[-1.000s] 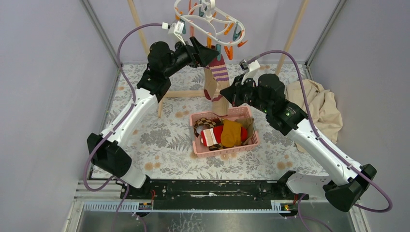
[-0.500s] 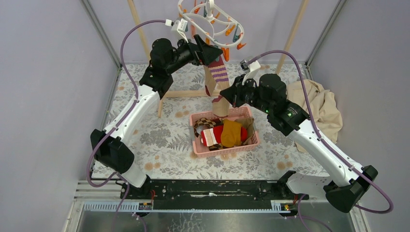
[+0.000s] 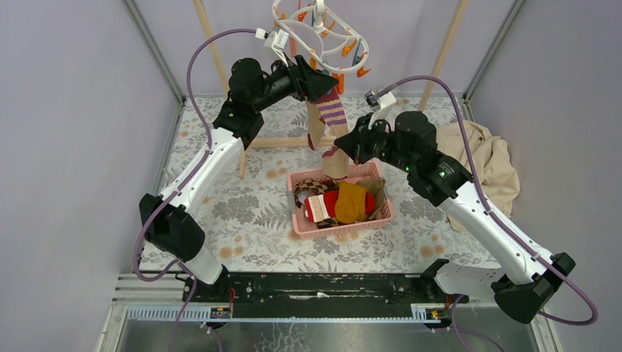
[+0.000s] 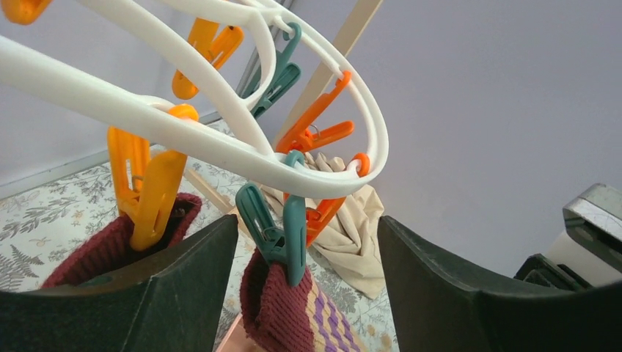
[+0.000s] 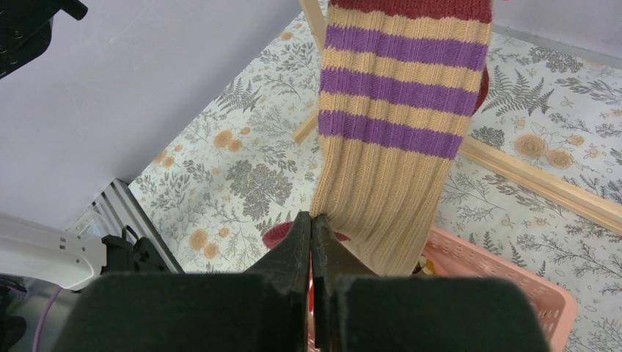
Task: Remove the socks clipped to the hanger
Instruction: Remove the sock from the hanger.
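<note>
**Flowered table carrying a basket, a cloth and a wooden rack**

The table (image 3: 242, 213) has a pale top printed with grey ferns and orange flowers, and it fills the middle of the overhead view. A pink slatted basket (image 3: 341, 229) sits on it just right of centre. A crumpled beige cloth (image 3: 488, 165) lies at the right edge, well apart from the basket. Above the basket in the frame, the rack's wooden bar (image 3: 282, 141) rests flat on the print. In the right wrist view this bar crosses the lower right of the picture, near the basket's corner.
</note>
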{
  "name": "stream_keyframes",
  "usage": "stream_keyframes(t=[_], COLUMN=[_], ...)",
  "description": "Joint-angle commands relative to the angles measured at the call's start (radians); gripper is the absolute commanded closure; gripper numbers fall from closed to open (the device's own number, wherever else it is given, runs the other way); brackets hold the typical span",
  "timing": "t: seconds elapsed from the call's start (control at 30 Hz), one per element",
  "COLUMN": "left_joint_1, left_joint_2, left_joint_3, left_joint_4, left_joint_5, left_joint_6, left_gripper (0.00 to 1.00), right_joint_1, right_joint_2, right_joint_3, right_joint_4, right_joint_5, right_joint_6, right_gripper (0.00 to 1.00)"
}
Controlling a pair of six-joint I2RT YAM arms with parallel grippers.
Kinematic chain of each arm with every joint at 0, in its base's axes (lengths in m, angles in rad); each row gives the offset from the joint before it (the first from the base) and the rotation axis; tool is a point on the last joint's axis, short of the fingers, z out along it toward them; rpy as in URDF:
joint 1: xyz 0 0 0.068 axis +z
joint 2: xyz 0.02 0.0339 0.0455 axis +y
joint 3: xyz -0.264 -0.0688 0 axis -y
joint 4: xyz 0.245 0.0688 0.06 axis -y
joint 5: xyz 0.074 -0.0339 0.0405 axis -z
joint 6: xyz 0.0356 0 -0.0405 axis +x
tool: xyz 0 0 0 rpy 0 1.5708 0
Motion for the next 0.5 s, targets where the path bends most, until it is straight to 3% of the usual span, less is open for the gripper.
stream_keyframes(t=[0.0, 0.47], left_joint_1=[0.02, 0.06], left_joint_2=[0.021, 0.036], left_joint_3=[-0.008, -0.038], left_joint_4=[0.115, 0.226], left_joint_5=[0.075, 0.15], left_joint_6=[-0.009, -0.056], left_gripper=[0.25, 0.3], right_joint_1=[-0.001, -0.003], right_joint_2=[-0.029, -0.027], right_joint_3=[0.051, 0.057], right_joint_4=[0.016, 0.007], right_joint_5=[-0.026, -0.036], right_joint_6=[-0.012, -0.008], right_gripper=[1.0, 1.0])
